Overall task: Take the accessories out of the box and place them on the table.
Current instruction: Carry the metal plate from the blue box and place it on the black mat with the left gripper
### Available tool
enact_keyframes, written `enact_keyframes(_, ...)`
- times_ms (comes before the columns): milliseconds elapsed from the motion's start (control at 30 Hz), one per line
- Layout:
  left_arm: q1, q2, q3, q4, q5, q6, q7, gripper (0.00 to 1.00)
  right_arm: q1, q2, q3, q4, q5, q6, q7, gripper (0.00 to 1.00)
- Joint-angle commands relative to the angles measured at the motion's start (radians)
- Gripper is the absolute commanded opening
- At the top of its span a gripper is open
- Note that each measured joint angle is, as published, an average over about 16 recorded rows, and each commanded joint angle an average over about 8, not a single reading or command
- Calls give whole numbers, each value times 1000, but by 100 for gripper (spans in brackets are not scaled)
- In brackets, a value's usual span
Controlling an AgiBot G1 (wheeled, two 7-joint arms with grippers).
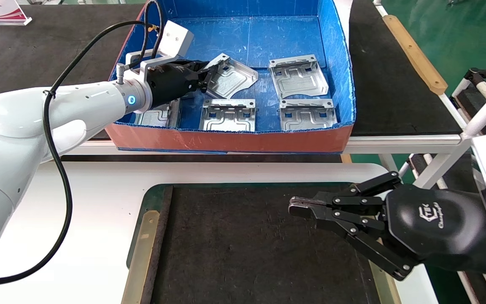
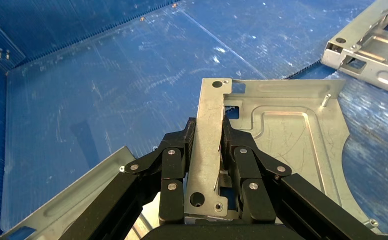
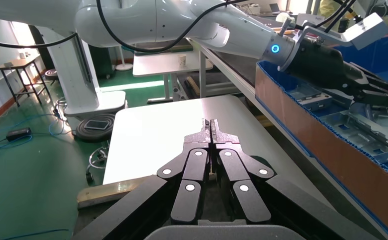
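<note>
Head view: our left hand (image 1: pixel 204 75) pinches one plate (image 1: pixel 232 78) by its flange, tilted up inside the box (image 1: pixel 226 141).
We lift straight, clearing the wall, then carry it to the table (image 1: pixel 99 202); the right hand (image 1: pixel 295 208) hovers there, pressed together.

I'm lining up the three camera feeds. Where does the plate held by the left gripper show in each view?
Head view: the held plate, tilted, is in the left gripper over the box.
Left wrist view: plate at centre, its flange pinched between the fingers.
Right wrist view: not clearly visible behind the left gripper.
Shared landmark: the blue box interior.
</note>
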Motion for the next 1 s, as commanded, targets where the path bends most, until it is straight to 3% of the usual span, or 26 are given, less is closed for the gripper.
enact_keyframes(33,-1,0,2,-6,-4,-1,-8,0,0,0,0,0,0,0,0,5)
enact_keyframes(267,-18,-3,6,-44,-28,-14,-17,0,0,0,0,0,0,0,0,91)
enact_keyframes(300,-21,-4,5,-49,-33,-14,-16,0,0,0,0,0,0,0,0,98)
enact_keyframes(567,-28,-40,-19,-114,-95,72,37,0,0,0,0,0,0,0,0,100)
enact_keyframes(1000,10,-180,-72,-213,-237,504,304,0,0,0,0,0,0,0,0,100)
